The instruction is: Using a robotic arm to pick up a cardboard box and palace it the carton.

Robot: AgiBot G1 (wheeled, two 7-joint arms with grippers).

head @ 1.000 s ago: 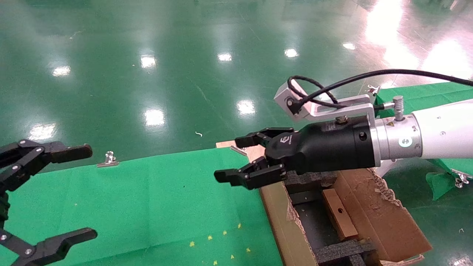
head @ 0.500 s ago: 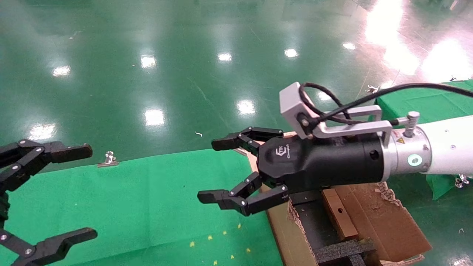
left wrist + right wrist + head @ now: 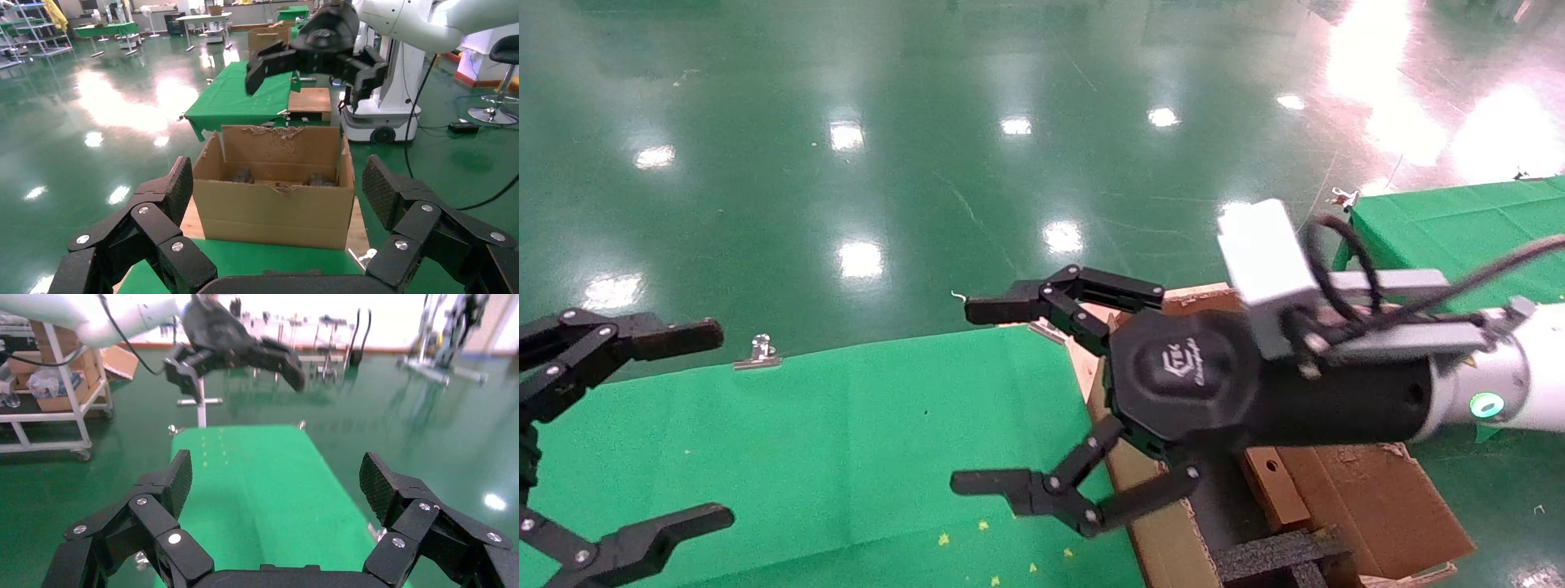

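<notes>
Right hand [image 3: 985, 392] of the robotic arm [image 3: 1524, 392]: fingers spread wide, empty, held in the air over the carton's [image 3: 1369, 506] 9 o'clock wall, tips over the green tabletop [image 3: 846, 441]. Cardboard box [image 3: 1264, 487] lies inside the carton at 5 o'clock of that hand, beside black foam [image 3: 1279, 555]. Left hand [image 3: 695, 425] at 9 o'clock, fingers spread, empty, above the tabletop.

Right gripper [image 3: 981, 396] rolled, logo housing facing camera; jaws spread wider; wrist raised higher over carton [image 3: 1369, 506].
</notes>
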